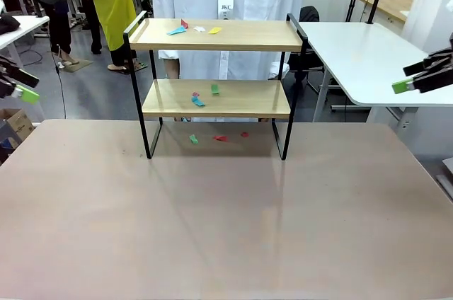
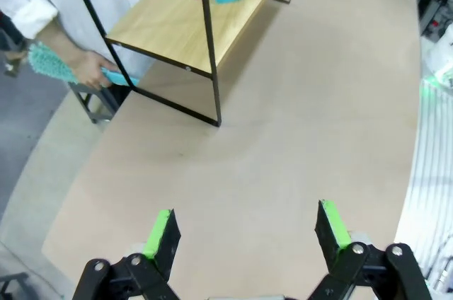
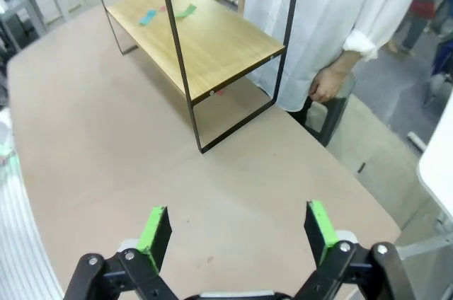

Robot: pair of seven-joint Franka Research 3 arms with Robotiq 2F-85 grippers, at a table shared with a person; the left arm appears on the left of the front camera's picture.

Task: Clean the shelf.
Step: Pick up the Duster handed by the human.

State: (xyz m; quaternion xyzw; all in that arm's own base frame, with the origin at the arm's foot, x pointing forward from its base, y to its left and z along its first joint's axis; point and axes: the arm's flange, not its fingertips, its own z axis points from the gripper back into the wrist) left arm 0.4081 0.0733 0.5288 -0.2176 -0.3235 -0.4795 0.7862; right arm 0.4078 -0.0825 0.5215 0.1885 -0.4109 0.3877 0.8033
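Shelf set at far middle of table, paper scraps strewn on both boards and beneath. Left gripper and right gripper held spread wide, empty, above table sides. Duster gripped in person's hand behind shelf.

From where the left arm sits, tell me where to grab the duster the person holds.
Probably its bare handle end, poking past the person's hand toward the shelf; come from the table side. The duster head is soft and points away.

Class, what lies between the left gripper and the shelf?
In the left wrist view, only bare tan tabletop separates the left gripper from the shelf.
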